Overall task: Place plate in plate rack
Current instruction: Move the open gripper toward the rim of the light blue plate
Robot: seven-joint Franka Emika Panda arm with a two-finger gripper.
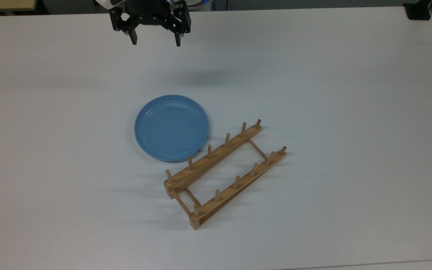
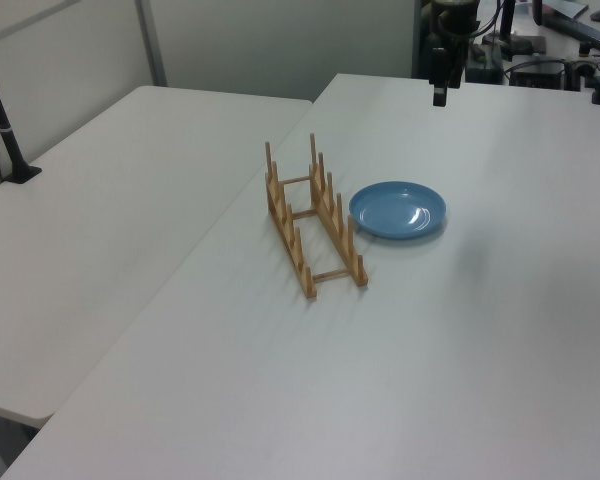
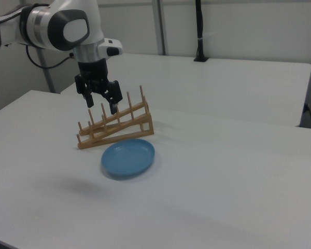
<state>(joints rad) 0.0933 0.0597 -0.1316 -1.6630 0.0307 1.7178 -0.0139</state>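
Observation:
The light-blue plate (image 1: 171,128) lies flat on the white table, its rim close against one rail of the plate rack (image 1: 225,173). That wooden rack rests on the table with its pegs upright. In the left view the plate (image 2: 397,209) is right of the rack (image 2: 312,220); in the right view the plate (image 3: 128,156) lies in front of the rack (image 3: 115,125). My gripper (image 1: 156,40) hangs in the air above the table's far edge in the top view, well clear of the plate, open and holding nothing. It also hangs high in the left view (image 2: 439,95) and the right view (image 3: 102,106).
A second white table (image 2: 100,200) stands beside this one across a narrow gap. A black post base (image 1: 418,11) sits at the top view's upper right corner. Cables and equipment (image 2: 540,50) lie behind the arm in the left view.

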